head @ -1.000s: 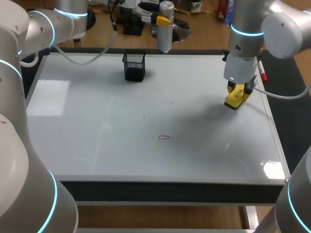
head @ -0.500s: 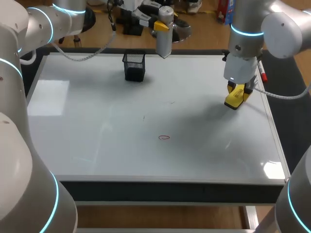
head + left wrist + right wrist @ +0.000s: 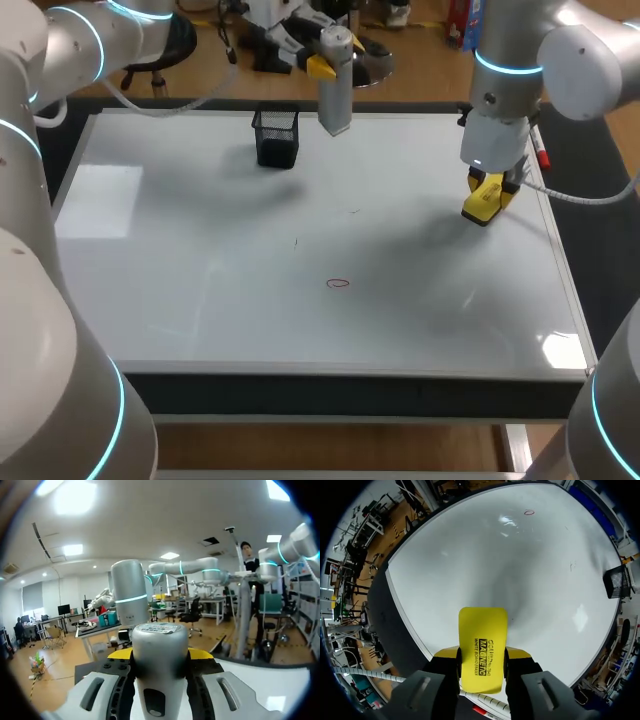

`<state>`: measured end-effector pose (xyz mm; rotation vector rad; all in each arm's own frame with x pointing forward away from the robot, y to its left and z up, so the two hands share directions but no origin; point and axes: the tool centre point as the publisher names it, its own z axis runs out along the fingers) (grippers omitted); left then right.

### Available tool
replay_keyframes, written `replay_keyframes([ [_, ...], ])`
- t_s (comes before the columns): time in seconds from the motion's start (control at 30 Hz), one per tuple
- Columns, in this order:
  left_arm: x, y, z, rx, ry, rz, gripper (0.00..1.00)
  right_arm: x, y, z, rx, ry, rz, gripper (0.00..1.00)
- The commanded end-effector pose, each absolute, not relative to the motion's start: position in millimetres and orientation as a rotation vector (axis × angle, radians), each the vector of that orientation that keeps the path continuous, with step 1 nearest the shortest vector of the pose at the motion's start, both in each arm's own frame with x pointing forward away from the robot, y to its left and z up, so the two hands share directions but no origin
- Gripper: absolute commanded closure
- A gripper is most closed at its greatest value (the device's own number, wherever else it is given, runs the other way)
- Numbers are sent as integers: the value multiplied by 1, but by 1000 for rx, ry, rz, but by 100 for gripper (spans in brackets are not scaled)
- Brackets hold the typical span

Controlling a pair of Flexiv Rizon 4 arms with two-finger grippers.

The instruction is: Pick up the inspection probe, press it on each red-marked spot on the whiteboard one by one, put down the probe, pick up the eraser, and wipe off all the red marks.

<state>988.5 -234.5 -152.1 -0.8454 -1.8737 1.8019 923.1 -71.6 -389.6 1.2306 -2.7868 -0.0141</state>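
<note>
left gripper (image 3: 160, 656) clamped on probe (image 3: 334, 90), up high beside the mesh cup (image 3: 276, 138) | right gripper (image 3: 482, 656) pinching eraser (image 3: 482, 637) over whiteboard (image 3: 200, 260) right side | probably probe pressing step | next: lower probe onto red mark, then wipe red mark (image 3: 340, 283)

Could not tell the colour of two faint specks (image 3: 296, 241) on the whiteboard (image 3: 180, 300). Saw mere slivers of left gripper's (image 3: 160, 655) tips behind the probe (image 3: 159, 640); lost eraser's (image 3: 482, 630) rear between right gripper's (image 3: 482, 653) fingers (image 3: 442, 676).

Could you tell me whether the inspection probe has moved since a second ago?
Yes. The inspection probe in the left tool has shifted down the view and slightly toward the mesh pen holder.
</note>
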Motion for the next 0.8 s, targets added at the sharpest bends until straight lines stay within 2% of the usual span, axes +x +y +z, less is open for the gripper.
replay_keyframes([
  [0.03, 944, -236, -150, -801, -1948, 1834, 100, 924, -72, -389, 1232, -2784, -10, 100],
  [0.8, 831, -216, -172, -836, -1923, 1753, 100, 924, -72, -389, 1232, -2784, -10, 100],
])
